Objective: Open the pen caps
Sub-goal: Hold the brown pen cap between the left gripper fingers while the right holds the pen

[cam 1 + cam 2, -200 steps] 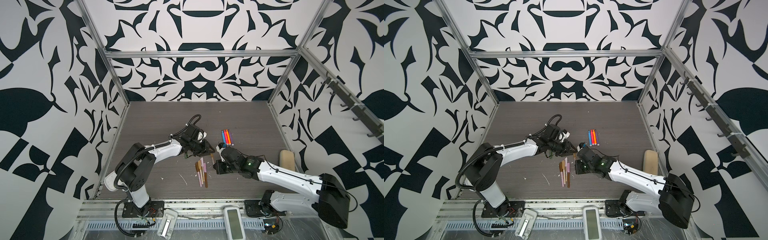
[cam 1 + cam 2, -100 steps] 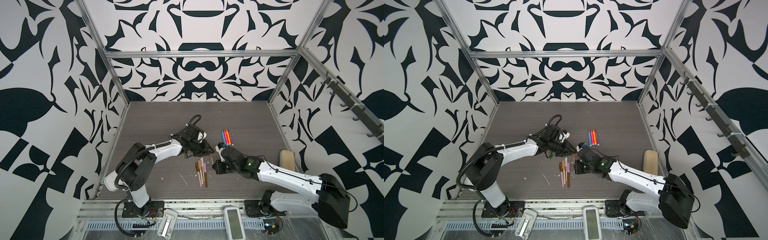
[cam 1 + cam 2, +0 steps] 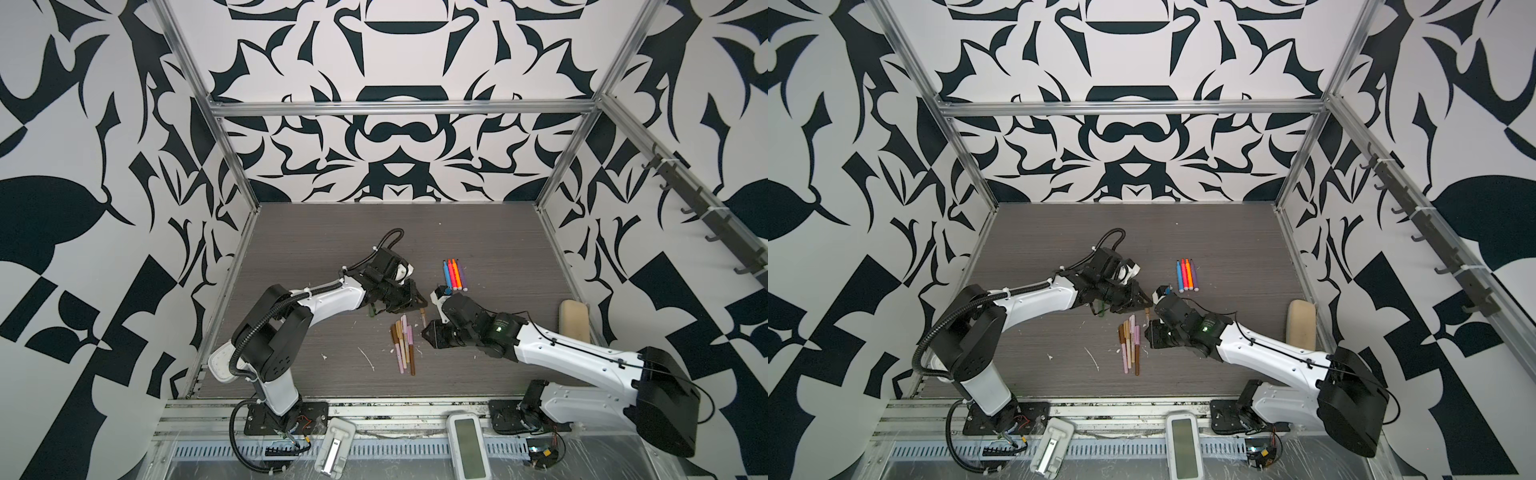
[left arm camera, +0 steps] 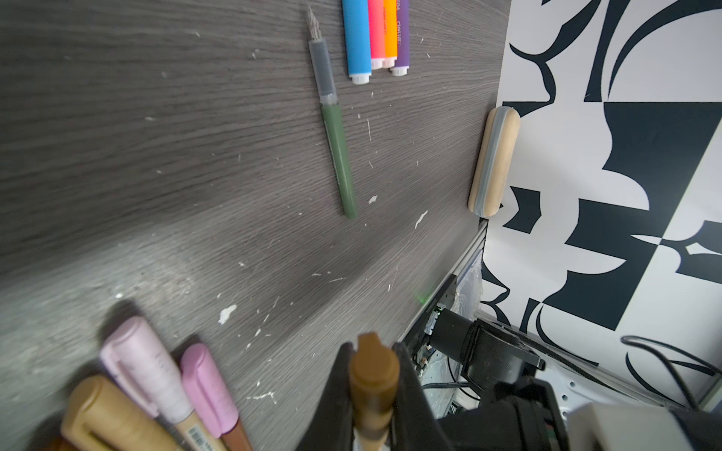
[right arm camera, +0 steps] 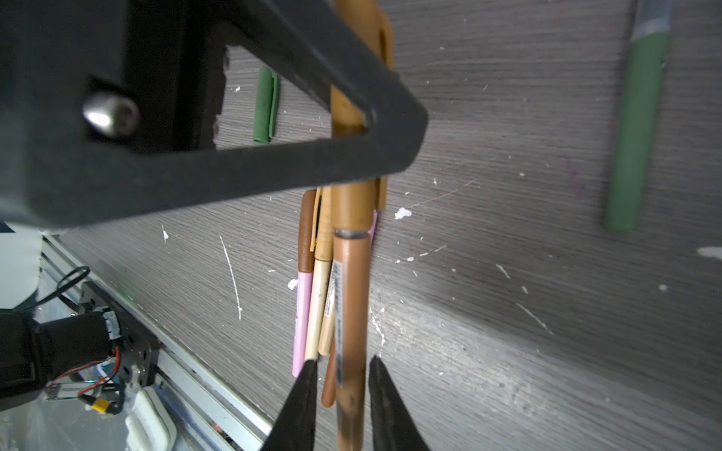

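My left gripper [image 3: 420,302] [image 4: 372,353] is shut on the brown cap [image 4: 374,371] of a brown pen [image 5: 350,296] held just above the table. My right gripper [image 3: 427,334] [image 5: 343,360] has its jaws on either side of that pen's barrel, slightly parted, with a gap on each side. Below lies a pile of capped brown, tan and pink pens [image 3: 402,345] [image 3: 1129,340]. Several bright pens [image 3: 454,274] [image 4: 375,35] lie side by side further back. A green pen [image 4: 339,156] lies uncapped, and its green cap [image 5: 265,105] rests apart from it.
A tan block with a grey stripe [image 3: 574,324] [image 4: 494,160] lies against the right wall. White flecks [image 3: 368,359] dot the dark wood-grain table. Two white devices [image 3: 467,440] [image 3: 334,444] sit on the front rail.
My left gripper has closed on the brown pen's cap. My right gripper's jaws have loosened from the barrel. Both arms have barely shifted.
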You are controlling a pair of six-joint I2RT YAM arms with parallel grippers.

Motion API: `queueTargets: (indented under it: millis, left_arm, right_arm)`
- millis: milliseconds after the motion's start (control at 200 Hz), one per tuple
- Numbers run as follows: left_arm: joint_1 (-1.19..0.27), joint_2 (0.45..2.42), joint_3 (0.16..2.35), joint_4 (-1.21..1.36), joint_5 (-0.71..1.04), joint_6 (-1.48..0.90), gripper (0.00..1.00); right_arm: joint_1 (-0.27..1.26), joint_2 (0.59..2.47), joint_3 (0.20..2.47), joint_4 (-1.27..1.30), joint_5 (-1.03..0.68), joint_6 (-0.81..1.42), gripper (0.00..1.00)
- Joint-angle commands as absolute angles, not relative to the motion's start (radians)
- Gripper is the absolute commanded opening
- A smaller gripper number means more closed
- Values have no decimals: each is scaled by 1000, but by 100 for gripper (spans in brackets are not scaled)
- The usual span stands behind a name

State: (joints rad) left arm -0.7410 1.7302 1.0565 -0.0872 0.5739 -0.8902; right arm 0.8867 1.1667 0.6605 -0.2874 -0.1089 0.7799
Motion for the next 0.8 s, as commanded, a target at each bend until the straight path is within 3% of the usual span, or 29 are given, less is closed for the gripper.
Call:
queueTargets:
  millis: [0, 455, 590, 665, 795]
  left_arm:
    - [-746, 1736, 1087, -87, 599, -881, 0]
    - [-753, 1746, 1103, -86, 623, -877, 0]
    - [-752, 1748, 1106, -87, 626, -875, 0]
    - [-752, 1746, 1111, -97, 623, -867, 0]
    - [-744, 1731, 1117, -136, 588, -842, 0]
  right_arm:
    - [867, 1173, 671, -260, -124, 784, 27]
    - [768, 1210, 714, -248, -211, 749, 24]
    - [760, 1226, 727, -249, -222, 742, 18]
    - [759, 1230, 727, -247, -227, 742, 0]
    - [759, 1214, 706, -254, -220, 745, 0]
